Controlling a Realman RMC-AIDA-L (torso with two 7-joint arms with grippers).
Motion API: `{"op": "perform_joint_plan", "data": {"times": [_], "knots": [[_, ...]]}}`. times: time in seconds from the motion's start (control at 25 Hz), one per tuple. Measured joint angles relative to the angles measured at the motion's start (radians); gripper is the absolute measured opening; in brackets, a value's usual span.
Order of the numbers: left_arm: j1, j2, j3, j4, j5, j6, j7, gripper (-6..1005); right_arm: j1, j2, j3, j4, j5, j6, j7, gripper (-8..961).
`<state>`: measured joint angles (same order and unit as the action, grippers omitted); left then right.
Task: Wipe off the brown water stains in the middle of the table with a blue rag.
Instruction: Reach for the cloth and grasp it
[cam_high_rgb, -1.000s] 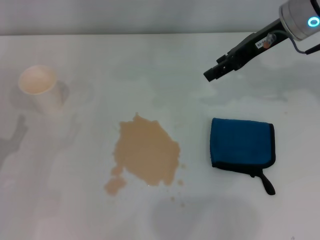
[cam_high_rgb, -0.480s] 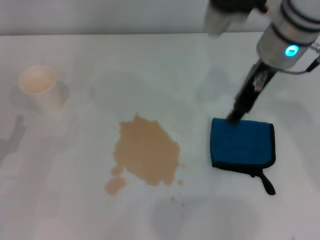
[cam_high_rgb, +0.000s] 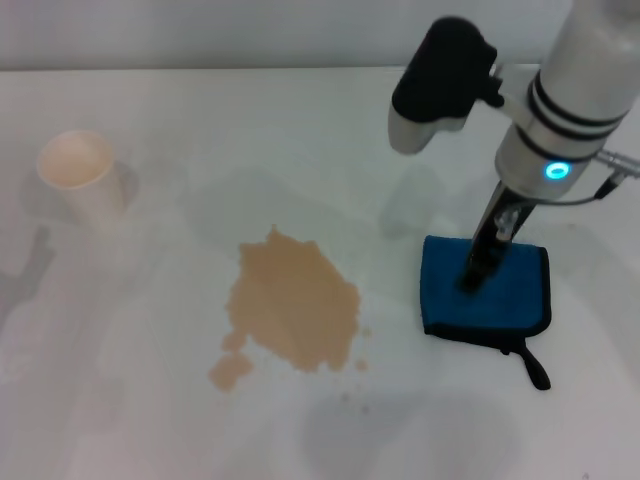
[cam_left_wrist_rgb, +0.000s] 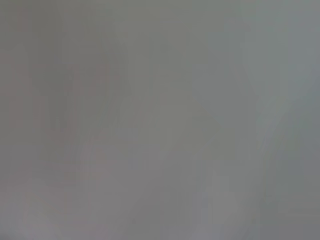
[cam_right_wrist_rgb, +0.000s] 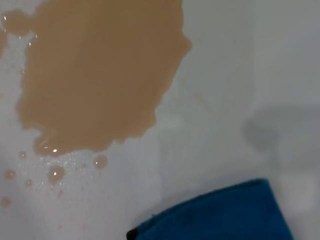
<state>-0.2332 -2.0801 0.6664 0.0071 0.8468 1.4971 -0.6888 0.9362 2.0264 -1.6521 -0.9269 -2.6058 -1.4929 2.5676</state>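
Lying flat on the white tabletop (cam_high_rgb: 180, 420), the blue rag (cam_high_rgb: 510, 290) sits right of the brown water stains (cam_high_rgb: 293, 306), directly beneath the right end effector (cam_high_rgb: 470, 278); whether its fingers are open or closed cannot be told.

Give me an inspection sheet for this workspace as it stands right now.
Surface: white table, wet with the stain only.
Job's things: brown stain in the middle, unwiped, droplets around it; blue rag folded flat to its right, apart from it.
Clutter: paper cup upright, far left.
Grippers: right gripper coming down just above the rag; left not in view.
Cables: thin cable at the right arm.
Surroundings: nothing seen.
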Motion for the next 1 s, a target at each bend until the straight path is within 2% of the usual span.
{"op": "perform_joint_plan", "data": {"times": [0.2,0.56,1.0], "knots": [[-0.005,0.000,-0.004,0.000,0.000,-0.007,0.000,892,-0.026,0.001,-0.043,0.032,0.030,0.062,0.001,663],[-0.015,0.000,-0.004,0.001,0.000,-0.010,0.000,892,-0.035,0.001,-0.051,0.109,0.030,0.125,0.002,663],[-0.026,0.001,-0.005,0.001,-0.001,-0.012,0.000,891,-0.042,0.002,-0.067,0.124,0.031,0.154,0.002,664]]}}
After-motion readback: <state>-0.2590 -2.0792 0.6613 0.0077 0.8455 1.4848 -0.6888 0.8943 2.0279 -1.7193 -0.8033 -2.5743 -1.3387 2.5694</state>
